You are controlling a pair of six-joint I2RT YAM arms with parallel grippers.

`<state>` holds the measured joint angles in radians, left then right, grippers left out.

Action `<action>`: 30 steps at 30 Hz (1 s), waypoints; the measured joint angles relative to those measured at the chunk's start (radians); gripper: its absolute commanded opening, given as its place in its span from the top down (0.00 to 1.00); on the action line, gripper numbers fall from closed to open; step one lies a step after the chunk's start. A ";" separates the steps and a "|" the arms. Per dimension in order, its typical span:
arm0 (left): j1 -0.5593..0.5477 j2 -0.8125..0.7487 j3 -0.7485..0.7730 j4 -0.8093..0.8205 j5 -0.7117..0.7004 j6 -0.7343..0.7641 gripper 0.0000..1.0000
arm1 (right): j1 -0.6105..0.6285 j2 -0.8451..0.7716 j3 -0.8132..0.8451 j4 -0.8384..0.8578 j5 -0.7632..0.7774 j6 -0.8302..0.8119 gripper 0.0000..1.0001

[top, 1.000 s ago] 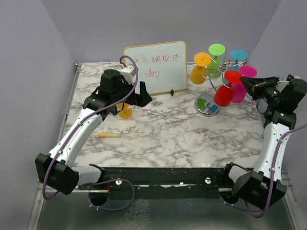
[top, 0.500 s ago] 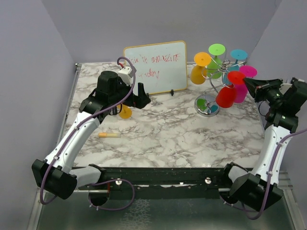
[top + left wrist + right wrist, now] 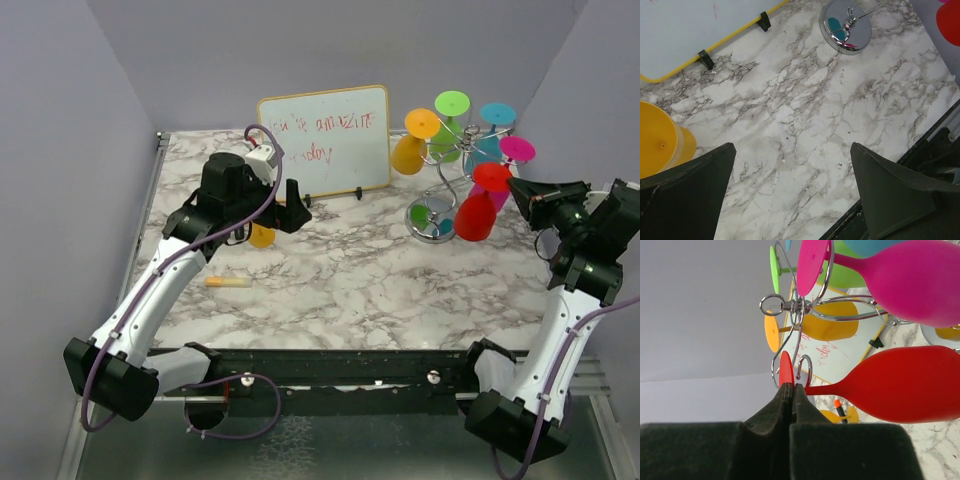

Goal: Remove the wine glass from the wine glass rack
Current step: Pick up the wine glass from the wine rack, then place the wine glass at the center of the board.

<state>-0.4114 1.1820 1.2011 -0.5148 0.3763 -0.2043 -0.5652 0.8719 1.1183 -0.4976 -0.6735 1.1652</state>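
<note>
Marble-patterned desk (image 3: 380, 290), grey walls on three sides. At far right the wine glass rack (image 3: 434, 218) stands beside the whiteboard (image 3: 325, 140), with orange, green, teal and magenta glasses hanging from its arms. On the rack's right side the red wine glass (image 3: 476, 212) hangs foot uppermost, just beside a wire curl; whether it is clear of the curl cannot be told. Its foot is pinched by the right jaws, fully closed. Over the far left, the left jaws gape wide, empty, near a yellow glass (image 3: 657, 142).
</note>
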 measured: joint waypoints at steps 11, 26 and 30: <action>0.000 -0.032 -0.003 -0.005 0.032 -0.046 0.01 | 0.081 -0.038 -0.011 -0.028 -0.061 -0.090 0.99; 0.000 -0.030 -0.034 0.220 0.264 -0.293 0.01 | 0.204 -0.138 -0.162 -0.003 -0.254 -0.304 1.00; 0.000 -0.020 -0.088 0.336 0.314 -0.390 0.04 | 0.212 -0.157 -0.203 0.018 -0.282 -0.320 0.99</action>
<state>-0.4114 1.1618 1.1130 -0.1791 0.6899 -0.5941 -0.3527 0.7147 0.9150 -0.4793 -0.9550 0.8448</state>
